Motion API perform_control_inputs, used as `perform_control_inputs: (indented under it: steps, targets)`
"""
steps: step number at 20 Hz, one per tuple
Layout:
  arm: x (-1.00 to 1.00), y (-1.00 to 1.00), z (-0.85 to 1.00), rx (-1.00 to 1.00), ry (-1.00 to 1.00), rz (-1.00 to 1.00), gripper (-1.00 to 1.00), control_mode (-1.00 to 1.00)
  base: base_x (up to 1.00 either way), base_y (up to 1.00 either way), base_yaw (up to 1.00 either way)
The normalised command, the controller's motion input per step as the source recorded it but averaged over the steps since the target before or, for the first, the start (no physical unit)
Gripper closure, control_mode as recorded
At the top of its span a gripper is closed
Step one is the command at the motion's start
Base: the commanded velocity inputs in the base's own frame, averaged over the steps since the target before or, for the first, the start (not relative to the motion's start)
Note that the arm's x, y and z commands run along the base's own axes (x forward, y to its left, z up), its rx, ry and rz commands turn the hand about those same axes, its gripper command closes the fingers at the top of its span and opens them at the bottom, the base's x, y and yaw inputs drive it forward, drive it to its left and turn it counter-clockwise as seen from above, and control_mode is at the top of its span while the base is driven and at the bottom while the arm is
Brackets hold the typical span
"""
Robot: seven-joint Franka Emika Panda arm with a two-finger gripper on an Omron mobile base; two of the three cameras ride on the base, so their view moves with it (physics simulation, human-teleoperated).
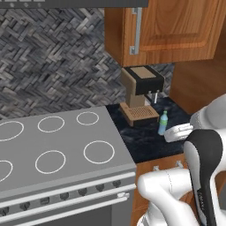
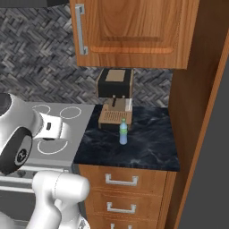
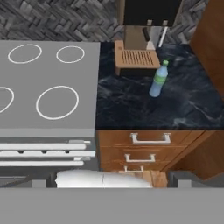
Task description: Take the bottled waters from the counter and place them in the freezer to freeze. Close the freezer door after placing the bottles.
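Clear bluish-green bottle (image 2: 123, 132) stands untouched on the counter (image 2: 147, 147), centre frame. Claw spread wide, holding nothing. Judged: nothing frozen yet; all steps remain.

Clear bluish-green bottle (image 2: 123, 132) with green cap, upright on black marbled counter (image 2: 147, 147), beside coffee machine (image 2: 115, 98).

Glossy black marbled stone counter (image 2: 134, 147), clear plastic bottle (image 2: 123, 132), brown wooden drawers (image 2: 125, 181).
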Motion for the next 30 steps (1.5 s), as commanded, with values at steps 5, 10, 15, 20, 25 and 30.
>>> perform_control_inputs:
  steps: [5, 10, 15, 20, 25, 30]
  targets:
    - [0.32, -0.58, 0.00, 0.07, -0.18, 0.21, -1.00, -1.00, 0.00, 0.00, 0.00]
    - [0.39, -0.42, -0.13, 0.03, -0.16, 0.21, -1.00, -1.00, 0.00, 0.00, 0.00]
    - [0.18, -0.25, -0.32, 0.02, -0.30, 0.12, -1.00, -1.00, 0.00, 0.00, 0.00]
    - [0.00, -0.17, -0.44, 0.08, -0.33, 0.00, -1.00, -1.00, 0.00, 0.00, 0.00]
    - [0.07, -0.29, -0.65, 0.16, -0.20, 0.00, -1.00, -1.00, 0.00, 0.00, 0.00]
    - [0.31, -0.02, -0.79, 0.17, -0.08, 0.06, -1.00, -1.00, 0.00, 0.00, 0.00]
